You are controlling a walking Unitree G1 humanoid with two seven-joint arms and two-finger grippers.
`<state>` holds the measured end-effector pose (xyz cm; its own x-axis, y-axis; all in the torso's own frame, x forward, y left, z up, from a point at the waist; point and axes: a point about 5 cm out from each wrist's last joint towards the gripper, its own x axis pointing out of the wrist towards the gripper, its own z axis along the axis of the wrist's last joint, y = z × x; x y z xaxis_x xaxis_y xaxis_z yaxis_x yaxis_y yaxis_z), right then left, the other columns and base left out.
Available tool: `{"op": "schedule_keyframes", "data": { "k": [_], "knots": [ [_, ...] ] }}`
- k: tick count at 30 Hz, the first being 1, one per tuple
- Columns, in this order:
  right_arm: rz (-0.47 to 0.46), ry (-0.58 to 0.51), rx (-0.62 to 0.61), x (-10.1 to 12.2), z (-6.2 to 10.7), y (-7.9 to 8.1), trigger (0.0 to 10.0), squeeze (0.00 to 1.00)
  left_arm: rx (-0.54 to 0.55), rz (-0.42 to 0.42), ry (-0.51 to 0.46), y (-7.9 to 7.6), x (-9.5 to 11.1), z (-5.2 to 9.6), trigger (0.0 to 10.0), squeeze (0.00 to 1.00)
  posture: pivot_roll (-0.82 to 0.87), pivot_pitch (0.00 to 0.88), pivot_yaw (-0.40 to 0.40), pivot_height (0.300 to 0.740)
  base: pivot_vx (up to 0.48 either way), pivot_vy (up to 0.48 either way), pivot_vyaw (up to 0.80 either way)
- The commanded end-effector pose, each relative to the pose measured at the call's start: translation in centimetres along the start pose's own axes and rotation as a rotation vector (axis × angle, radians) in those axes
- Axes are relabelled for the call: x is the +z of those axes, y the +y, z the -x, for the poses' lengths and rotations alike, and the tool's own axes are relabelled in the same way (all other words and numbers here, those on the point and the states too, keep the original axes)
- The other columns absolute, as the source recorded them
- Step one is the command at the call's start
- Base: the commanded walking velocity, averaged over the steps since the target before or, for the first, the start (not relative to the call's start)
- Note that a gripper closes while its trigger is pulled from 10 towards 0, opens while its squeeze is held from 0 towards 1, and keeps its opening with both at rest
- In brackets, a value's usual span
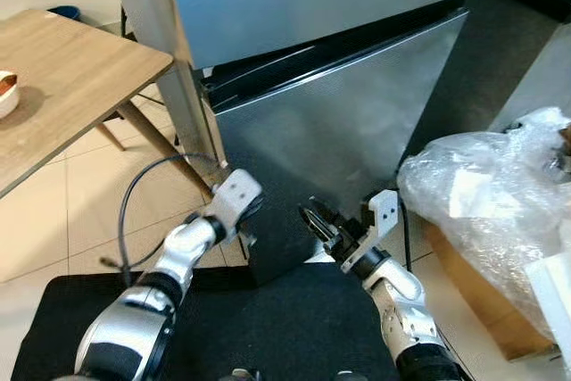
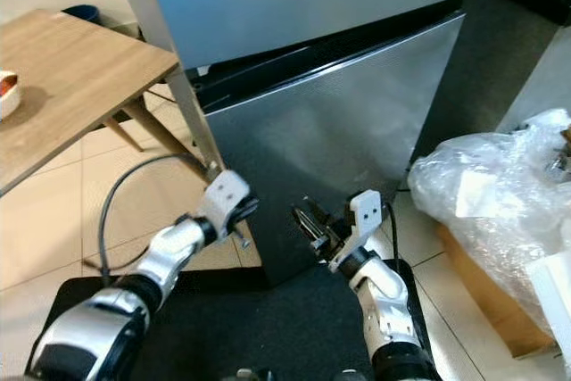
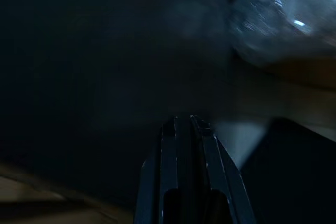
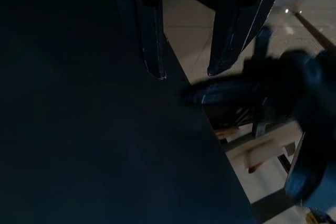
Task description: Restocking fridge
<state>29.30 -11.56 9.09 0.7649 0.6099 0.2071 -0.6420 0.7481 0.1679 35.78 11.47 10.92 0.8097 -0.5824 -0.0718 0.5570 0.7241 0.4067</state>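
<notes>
Upper fridge door closed, lower ajar | left tool (image 3: 190,129) together | right tool (image 4: 184,72) apart, beside lower door

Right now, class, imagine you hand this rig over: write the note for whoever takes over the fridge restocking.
Left gripper: shut, holding nothing, low in front of the fridge's lower door.
Right gripper: open, empty, close to the same door.
The upper fridge door is shut, the lower one ajar.
Plastic-wrapped bundle sits on a cardboard box to the robot's right; what is inside cannot be made out.
Wooden table to the left.
Done: nothing stocked.
Left: open the fridge, bring the goods over, load them.
</notes>
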Motion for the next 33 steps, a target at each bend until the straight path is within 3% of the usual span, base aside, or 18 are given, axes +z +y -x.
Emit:
{"op": "schedule_keyframes", "data": {
  "k": [1,2,4,5,11,16,18,20,21,23,27,28,29,30,31,32,33],
  "knots": [
    [-0.019,0.003,-0.022,-0.3,0.6,0.1,10.0,0.00,0.096,-0.064,0.021,0.8,0.0,0.1,10.0,0.00,-0.16,0.202,0.095,0.740,0.000,0.000,0.00],
    [-0.015,-0.002,-0.027,-0.2,0.7,0.1,10.0,0.00,0.191,-0.118,0.021,2.0,0.5,0.0,10.0,0.00,-0.16,0.202,0.100,0.740,0.000,0.000,0.00],
    [-0.014,-0.004,-0.028,-0.2,0.7,0.1,10.0,0.00,0.216,-0.135,0.026,2.2,0.5,0.0,10.0,0.00,-0.16,0.202,0.100,0.740,0.000,0.000,0.00],
    [-0.012,-0.008,-0.034,-0.1,0.8,0.1,10.0,0.00,0.277,-0.181,0.048,2.9,0.4,0.3,10.0,0.00,-0.17,0.199,0.105,0.740,0.000,0.000,0.00],
    [-0.012,-0.010,-0.038,0.0,1.0,0.1,10.0,0.00,0.373,-0.234,0.104,4.4,-0.2,1.0,10.0,0.00,-0.17,0.195,0.104,0.740,0.000,0.000,0.00],
    [-0.021,-0.005,0.000,0.1,0.6,0.5,10.0,0.00,0.708,-0.431,0.320,9.5,-2.0,4.9,10.0,0.00,-0.17,0.190,0.093,0.740,0.000,0.000,0.00],
    [-0.023,-0.002,0.010,0.1,0.6,0.7,10.0,0.00,0.775,-0.463,0.349,10.5,-2.3,5.9,10.0,0.00,-0.16,0.187,0.090,0.740,0.000,0.000,0.00],
    [-0.024,0.002,0.013,0.0,0.5,0.7,10.0,0.00,0.772,-0.455,0.357,10.6,-2.5,6.3,10.0,0.00,-0.15,0.185,0.086,0.740,0.000,0.000,0.00],
    [-0.028,0.019,0.011,-0.4,0.5,0.7,10.0,0.00,0.667,-0.414,0.387,9.5,-3.7,6.5,10.0,0.00,-0.15,0.180,0.083,0.740,0.000,0.000,0.00],
    [-0.029,0.024,0.010,-0.5,0.4,0.7,10.0,0.00,0.638,-0.404,0.394,9.2,-4.0,6.5,10.0,0.00,-0.15,0.180,0.083,0.740,0.000,0.000,0.00],
    [-0.050,0.147,-0.020,-2.9,1.3,0.7,10.0,0.00,0.373,-0.074,0.546,2.8,-9.4,8.2,10.0,0.00,-0.15,0.175,0.074,0.740,0.000,0.000,0.00],
    [-0.050,0.165,-0.021,-3.2,1.5,0.7,10.0,0.00,0.352,-0.039,0.561,2.0,-9.9,8.5,10.0,0.00,-0.15,0.171,0.068,0.740,0.000,0.000,0.00],
    [-0.055,0.240,-0.052,-4.7,2.4,0.5,10.0,0.00,0.305,0.071,0.633,-0.8,-11.8,9.8,10.0,0.00,-0.15,0.167,0.062,0.740,0.000,0.000,0.00],
    [-0.055,0.240,-0.052,-4.7,2.4,0.5,10.0,0.00,0.305,0.071,0.633,-0.8,-11.8,9.8,10.0,0.00,-0.15,0.167,0.062,0.740,0.000,0.000,0.00],
    [-0.087,0.324,-0.103,-6.3,3.5,0.3,10.0,0.00,0.276,0.176,0.707,-3.6,-13.4,11.3,10.0,0.00,-0.15,0.163,0.053,0.740,0.000,0.000,0.00],
    [-0.087,0.324,-0.103,-6.3,3.5,0.3,10.0,0.00,0.276,0.176,0.707,-3.6,-13.4,11.3,10.0,0.00,-0.15,0.163,0.053,0.740,0.000,0.000,0.00],
    [-0.097,0.401,-0.161,-7.7,4.7,0.0,10.0,0.00,0.276,0.267,0.774,-5.7,-14.7,12.8,10.0,0.00,-0.15,0.159,0.047,0.740,0.000,0.000,0.00]
  ]
}}
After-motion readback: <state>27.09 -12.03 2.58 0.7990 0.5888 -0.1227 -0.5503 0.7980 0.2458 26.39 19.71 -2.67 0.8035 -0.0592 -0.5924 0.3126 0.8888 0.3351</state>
